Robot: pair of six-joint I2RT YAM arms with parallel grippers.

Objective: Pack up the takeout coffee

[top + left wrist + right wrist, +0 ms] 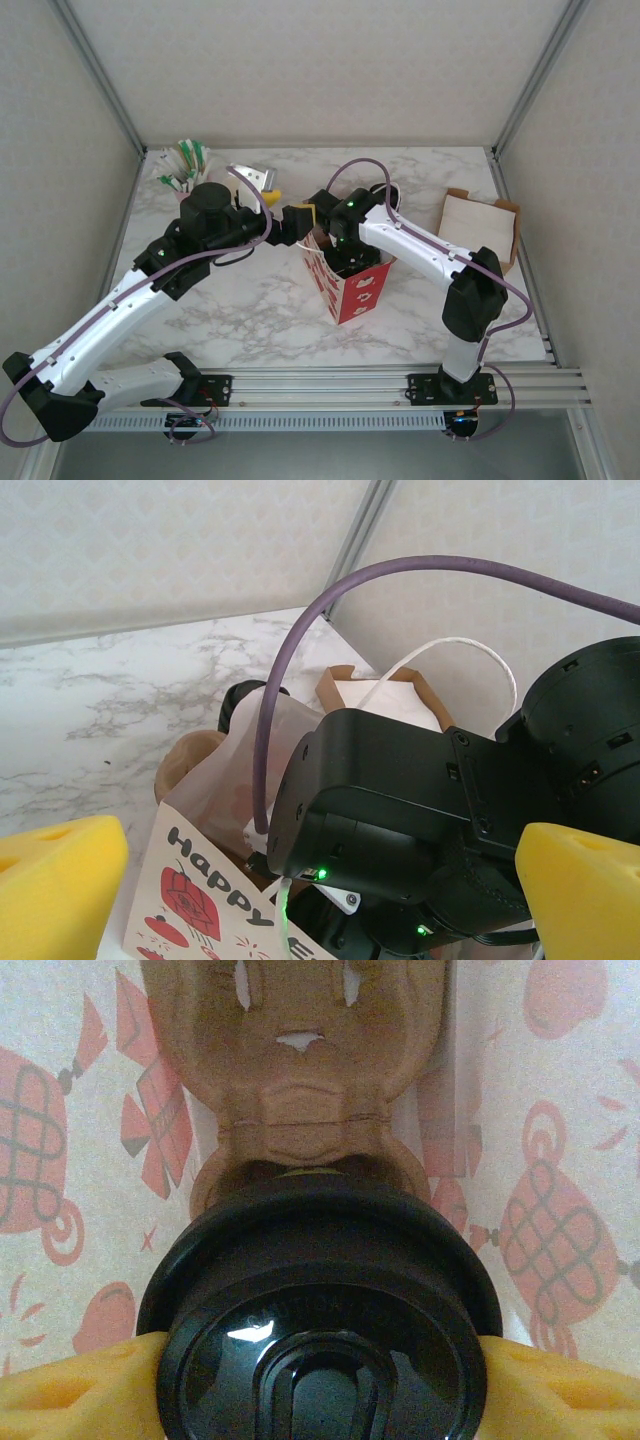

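Observation:
The takeout coffee (320,1290) shows its round black lid from above in the right wrist view, with the cup body hidden beneath. My right gripper (320,1395) is shut on it, one yellow finger (70,1392) pressed against each side of the lid. Cup and gripper are down inside the red gift bag (352,288), whose pale pink-patterned inner walls (560,1160) surround them. A brown moulded cup carrier (300,1080) lies below the cup. My left gripper (299,220) hovers at the bag's left rim, open, with its yellow fingers (55,880) spread wide on either side of the right wrist (400,810).
A shallow brown cardboard box (480,228) lies at the right of the marble table (250,300). A holder of green-and-white sachets (185,165) stands at the back left. Behind the gift bag are a black stack (245,700) and a brown round thing (185,760).

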